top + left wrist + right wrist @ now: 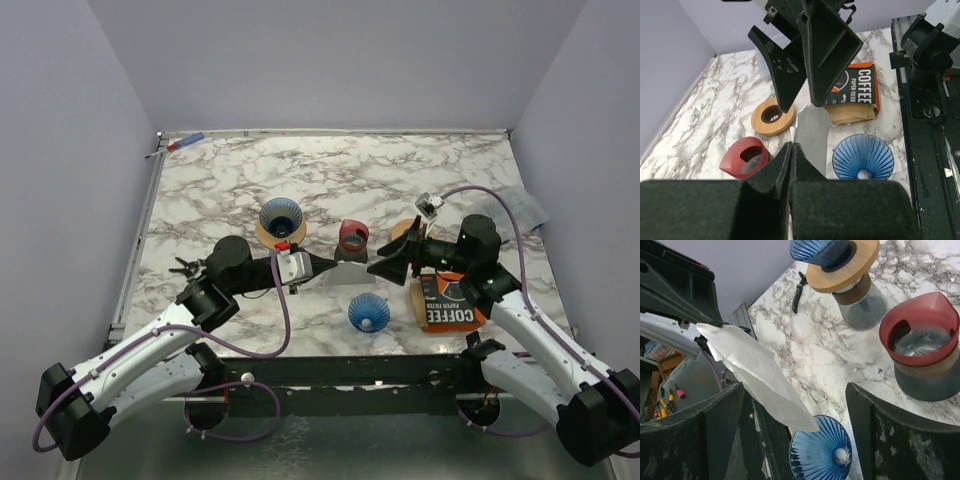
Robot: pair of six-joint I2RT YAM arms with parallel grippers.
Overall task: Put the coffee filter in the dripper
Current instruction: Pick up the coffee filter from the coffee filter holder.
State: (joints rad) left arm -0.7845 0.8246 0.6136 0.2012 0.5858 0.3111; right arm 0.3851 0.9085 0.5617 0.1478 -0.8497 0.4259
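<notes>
1. My table (400,175) is white marble with grey veins.
2. Near its front edge stands a blue dripper (368,313). An orange coffee filter box (448,303) lies flat to the right of it.
3. Mid-table sits a red cup (730,162), with a wooden ring (771,128) beside it on the right.
4. To the left of the cup stands a second blue dripper (280,218), in a wooden collar.
5. A screwdriver lies at the far left corner.

Dripper (368,312) at counter's (400,175) near edge, filter box (448,302) just right, cup (352,236) behind, screwdriver (175,146) in far-left corner
</notes>
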